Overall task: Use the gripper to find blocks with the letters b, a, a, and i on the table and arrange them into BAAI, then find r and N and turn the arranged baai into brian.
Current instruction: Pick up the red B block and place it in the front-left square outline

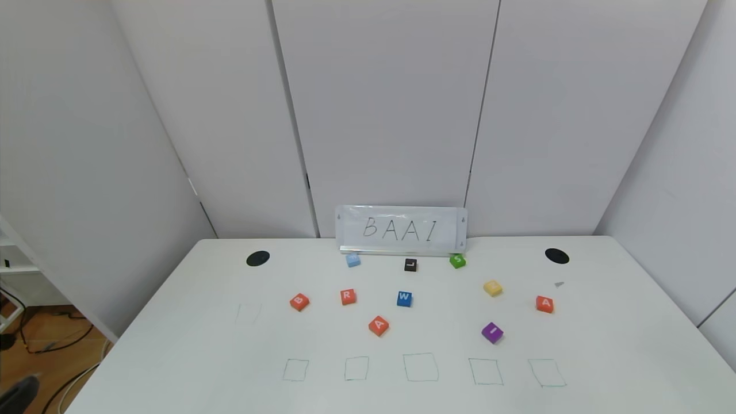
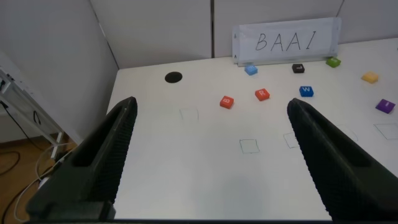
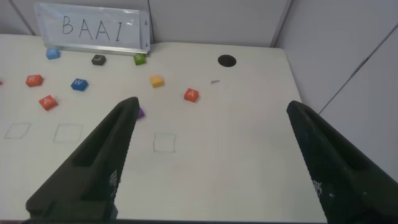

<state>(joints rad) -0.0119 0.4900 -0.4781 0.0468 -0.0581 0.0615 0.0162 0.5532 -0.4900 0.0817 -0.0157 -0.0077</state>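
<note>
Tools both spread wide, empty: left tool (image 2: 211,155) above desk (image 1: 172,345) near-left edge, right tool (image 3: 211,155) above near-right edge. Ahead of left tool, nearest: drawn squares (image 1: 295,370), then matte orange-red B cube (image 1: 299,302). Farther right: A cubes (image 1: 378,325) (image 1: 544,304), purple I (image 1: 492,332). Left arm judged nearer B. Farther: R (image 1: 348,296).

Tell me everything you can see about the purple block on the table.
The purple block is a small cube with a white letter I on its top face, matte and foam-like in look. It sits flat on the white table, turned slightly askew, toward the robot's right. It lies just beyond the row of green drawn squares, nearest the fourth square. Nothing touches it; the yellow block lies farther back.
</note>
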